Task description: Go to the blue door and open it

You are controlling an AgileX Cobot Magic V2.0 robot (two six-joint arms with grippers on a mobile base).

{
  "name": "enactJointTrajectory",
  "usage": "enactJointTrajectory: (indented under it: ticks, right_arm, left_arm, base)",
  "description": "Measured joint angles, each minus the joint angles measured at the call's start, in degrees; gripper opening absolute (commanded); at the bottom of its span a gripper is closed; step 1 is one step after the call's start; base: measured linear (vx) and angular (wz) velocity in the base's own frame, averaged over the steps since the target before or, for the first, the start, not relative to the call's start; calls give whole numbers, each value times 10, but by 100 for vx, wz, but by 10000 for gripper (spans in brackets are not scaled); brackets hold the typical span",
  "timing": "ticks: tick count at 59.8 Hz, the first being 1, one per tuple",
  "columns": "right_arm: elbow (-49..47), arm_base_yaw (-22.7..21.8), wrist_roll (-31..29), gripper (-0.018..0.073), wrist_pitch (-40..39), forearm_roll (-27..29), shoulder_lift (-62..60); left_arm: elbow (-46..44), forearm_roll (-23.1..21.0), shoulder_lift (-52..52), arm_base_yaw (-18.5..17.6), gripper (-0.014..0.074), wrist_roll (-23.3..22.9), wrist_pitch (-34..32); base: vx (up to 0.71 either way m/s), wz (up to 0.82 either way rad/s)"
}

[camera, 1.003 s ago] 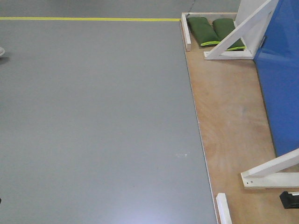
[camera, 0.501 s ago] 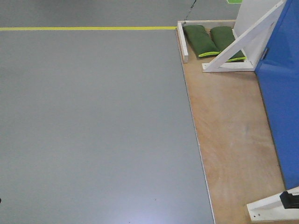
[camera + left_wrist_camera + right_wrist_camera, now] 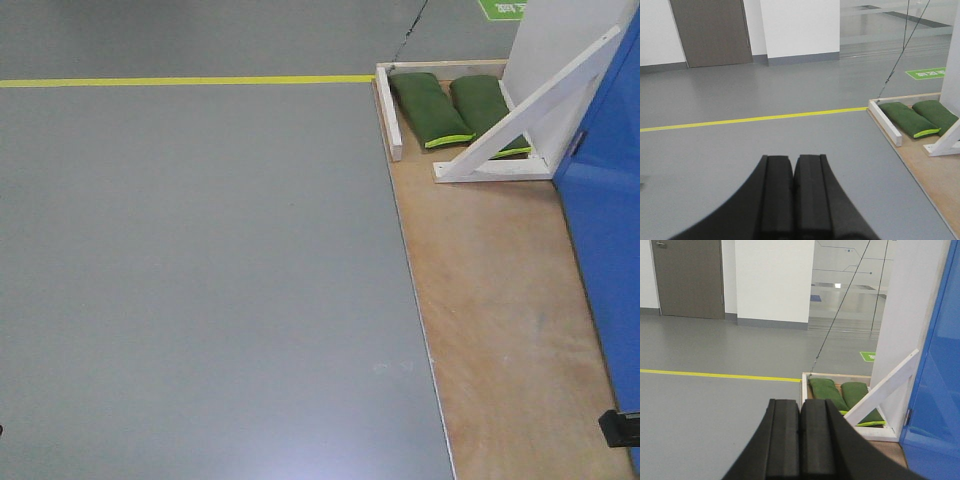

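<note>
1. Grey floor (image 3: 200, 280): I log it filling the left and centre of the front view, smooth and slightly glossy.
2. Blue door (image 3: 610, 250): glossy bright-blue panel at the far right edge of the front view, standing on the far-right side of the plywood platform; only part of it is in frame. In the right wrist view it rises at the right edge (image 3: 940, 365), just beside the white frame.
3. Plywood platform (image 3: 490, 290): pale sheet lying flat, its left edge meeting the grey floor.
4. White frame (image 3: 530, 115): a diagonal brace and a foot rail, touching the platform at the door's far end.
5. Yellow line (image 3: 180, 81): a thin stripe across the floor, ending at the platform's far corner.
6. Green bags (image 3: 430, 110): two lying side by side, partly under the brace.
7. Left gripper (image 3: 793, 165): I see its black fingers pressed together, nothing between them, over grey floor.
8. Right gripper (image 3: 800, 410): fingers likewise closed and holding nothing, pointing towards the bags.
9. Green floor sign (image 3: 503, 9): cut off at the top edge; I cannot read it.
</note>
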Motion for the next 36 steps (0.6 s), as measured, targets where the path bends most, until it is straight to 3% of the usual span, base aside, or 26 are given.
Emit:
enactJointTrajectory:
  ticks: [36]
  right_arm:
    - [0, 0, 0, -8, 0, 0, 0]
  left_arm:
    - [0, 0, 0, 0, 70, 0, 0]
  base:
    - [20, 0]
